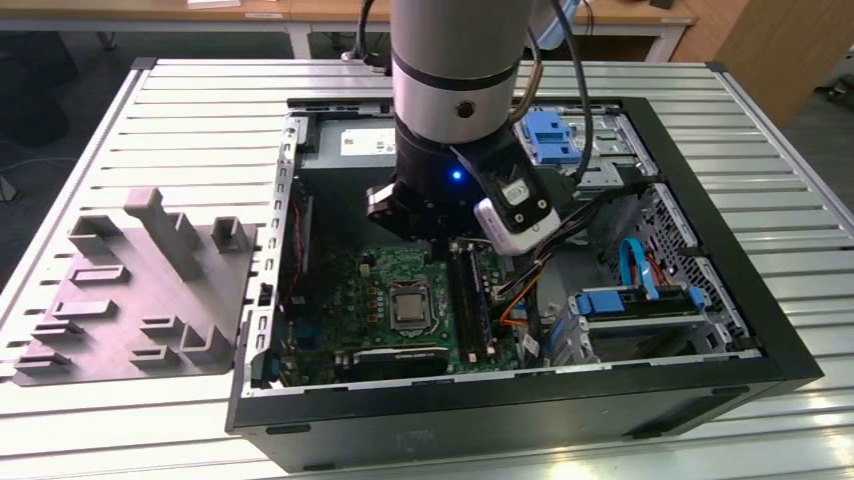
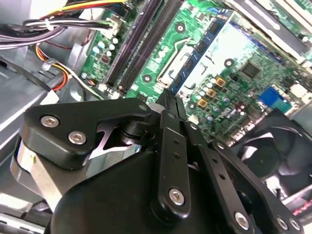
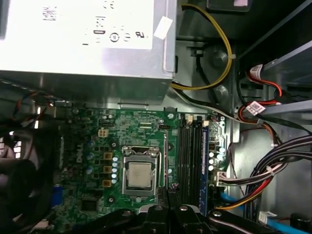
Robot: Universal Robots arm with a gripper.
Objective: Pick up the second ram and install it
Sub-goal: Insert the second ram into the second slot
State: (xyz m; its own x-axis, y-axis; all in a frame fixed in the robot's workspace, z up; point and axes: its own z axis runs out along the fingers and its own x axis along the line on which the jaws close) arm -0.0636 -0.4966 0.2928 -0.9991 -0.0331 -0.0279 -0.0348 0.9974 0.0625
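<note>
A silver-and-black arm [image 1: 454, 90] reaches down into an open black metal case [image 1: 521, 395] standing on a ribbed metal table [image 1: 187, 110]. Its black fingers [image 2: 168, 131] are pressed together on the ram [image 2: 168, 97]. The ram is a thin dark strip seen edge-on, held over the green motherboard [image 3: 97, 146], just beside the long black slots [image 3: 187, 151]. In the exterior view, bundled cables [image 1: 541, 265] crowd the slots' right. A square silver socket [image 1: 407, 305] lies to their left. A grey blocky fixture [image 1: 134, 290] sits on the table, left of the case.
</note>
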